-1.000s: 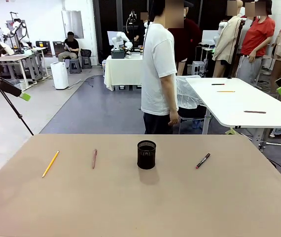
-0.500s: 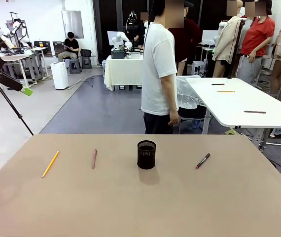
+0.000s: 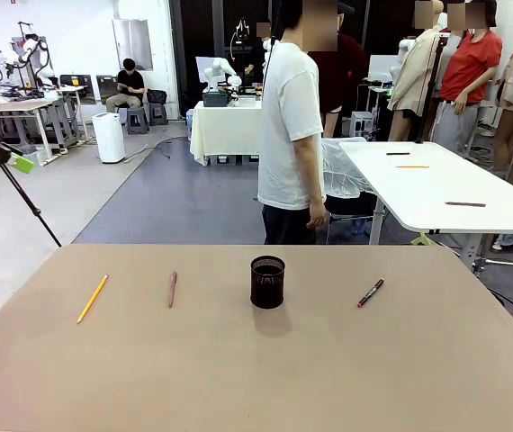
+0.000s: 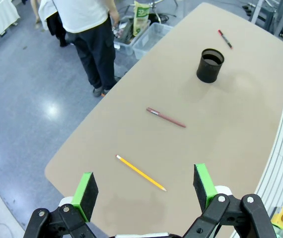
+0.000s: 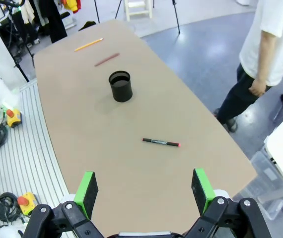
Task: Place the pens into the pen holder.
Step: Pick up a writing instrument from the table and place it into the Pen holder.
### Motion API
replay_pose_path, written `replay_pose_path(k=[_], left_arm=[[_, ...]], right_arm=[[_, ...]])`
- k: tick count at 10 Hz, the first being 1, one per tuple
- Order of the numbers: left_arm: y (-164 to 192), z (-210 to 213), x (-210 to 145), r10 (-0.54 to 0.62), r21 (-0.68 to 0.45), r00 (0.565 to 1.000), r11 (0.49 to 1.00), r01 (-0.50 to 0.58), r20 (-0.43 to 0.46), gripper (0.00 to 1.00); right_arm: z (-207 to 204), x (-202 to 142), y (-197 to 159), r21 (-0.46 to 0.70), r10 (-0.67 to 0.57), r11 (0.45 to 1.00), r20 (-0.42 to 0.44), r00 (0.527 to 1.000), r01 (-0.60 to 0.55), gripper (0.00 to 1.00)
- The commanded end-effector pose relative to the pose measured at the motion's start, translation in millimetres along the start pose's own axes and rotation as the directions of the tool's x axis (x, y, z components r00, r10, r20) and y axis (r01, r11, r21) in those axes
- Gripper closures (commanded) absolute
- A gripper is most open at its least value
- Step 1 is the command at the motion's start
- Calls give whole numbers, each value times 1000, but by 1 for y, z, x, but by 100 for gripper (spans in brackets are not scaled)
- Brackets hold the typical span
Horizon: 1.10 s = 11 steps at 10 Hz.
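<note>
Hovering released, the left tool (image 4: pixel 144 174) should straddle the yellow pencil (image 3: pixel 93 298) mid-shaft. The right tool (image 5: pixel 144 173), likewise released, suits the black pen (image 3: pixel 371 292) at right.

Pencil (image 3: pixel 93 299) and pen (image 3: pixel 173 289) lie left of pen holder (image 3: pixel 267 282); likely marker (image 3: pixel 371 292) right.

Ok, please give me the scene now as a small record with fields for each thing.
pen holder: upright, mid table, no pen sticking out
orange-yellow pen: flat, far left of holder
reddish-brown pen: flat, between that pen and holder
black pen with red ends: flat, right of holder
left gripper: open, high above table, empty
right gripper: open, high, empty
person: standing at far side
</note>
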<state>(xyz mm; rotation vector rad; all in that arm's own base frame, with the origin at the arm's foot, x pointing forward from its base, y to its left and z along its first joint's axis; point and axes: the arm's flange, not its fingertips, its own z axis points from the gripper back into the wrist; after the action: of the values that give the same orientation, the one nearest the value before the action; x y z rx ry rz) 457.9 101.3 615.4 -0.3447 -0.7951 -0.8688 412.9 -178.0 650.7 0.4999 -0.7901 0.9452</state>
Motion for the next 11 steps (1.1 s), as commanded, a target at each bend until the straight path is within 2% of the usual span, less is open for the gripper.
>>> replay_pose_path(k=[1, 4, 6, 7, 11], left_arm=[[-9, -1, -3, -33, -16, 999, 999, 33, 16, 0], [-12, 0, -3, -41, -17, 999, 999, 41, 12, 0], [-10, -1, -5, -28, 34, 1000, 999, 28, -5, 0], [-7, 0, 2, -22, -14, 1000, 1000, 22, 0, 0], [-7, 0, 2, -22, -14, 1000, 1000, 22, 0, 0]], right_arm=[[11, 2, -18, 19, 11, 1000, 43, 999, -12, 0], [14, 11, -38, 26, -13, 1000, 19, 1000, 12, 0], [14, 11, -41, 8, -29, 1000, 36, 999, 29, 0], [8, 7, -35, 12, -23, 1000, -3, 1000, 23, 0], [8, 7, -35, 12, -23, 1000, -3, 1000, 23, 0]])
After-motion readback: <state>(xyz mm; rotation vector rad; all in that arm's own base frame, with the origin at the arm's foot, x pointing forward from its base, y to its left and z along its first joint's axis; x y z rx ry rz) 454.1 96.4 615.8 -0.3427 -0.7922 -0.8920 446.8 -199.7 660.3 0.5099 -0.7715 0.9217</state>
